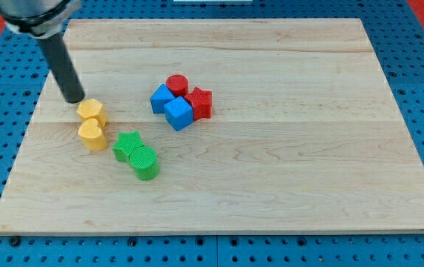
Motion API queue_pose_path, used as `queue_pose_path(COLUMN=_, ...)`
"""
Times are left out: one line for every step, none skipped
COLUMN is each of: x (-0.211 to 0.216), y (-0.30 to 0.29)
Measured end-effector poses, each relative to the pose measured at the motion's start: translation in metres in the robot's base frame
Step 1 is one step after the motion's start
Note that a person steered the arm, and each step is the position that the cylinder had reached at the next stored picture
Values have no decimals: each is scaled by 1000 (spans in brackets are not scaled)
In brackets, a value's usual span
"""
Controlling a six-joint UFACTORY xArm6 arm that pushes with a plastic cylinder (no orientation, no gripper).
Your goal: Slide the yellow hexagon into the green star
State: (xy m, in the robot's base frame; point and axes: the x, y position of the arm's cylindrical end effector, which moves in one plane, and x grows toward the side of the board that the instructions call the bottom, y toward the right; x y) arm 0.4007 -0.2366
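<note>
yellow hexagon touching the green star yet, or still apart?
Apart. The yellow hexagon sits against the yellow heart, with bare board before the green star. My tip is at the hexagon's upper-left.

The yellow hexagon (93,111) lies flat on the table (286,170) toward the view's left, touching a yellow heart (92,135) just below it. The green star (127,145) lies flat nearby, lower right of the hexagon, pressed against a green cylinder (145,162).
</note>
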Motion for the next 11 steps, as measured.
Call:
queue_pose_path(x=42, y=51)
queue_pose_path(x=33, y=47)
queue_pose_path(x=16, y=76)
queue_pose_path(x=4, y=92)
queue_pose_path(x=20, y=108)
queue_pose_path(x=55, y=108)
queue_pose_path(x=78, y=108)
queue_pose_path(x=98, y=108)
queue_pose_path(x=64, y=98)
queue_pose_path(x=57, y=77)
queue_pose_path(x=72, y=42)
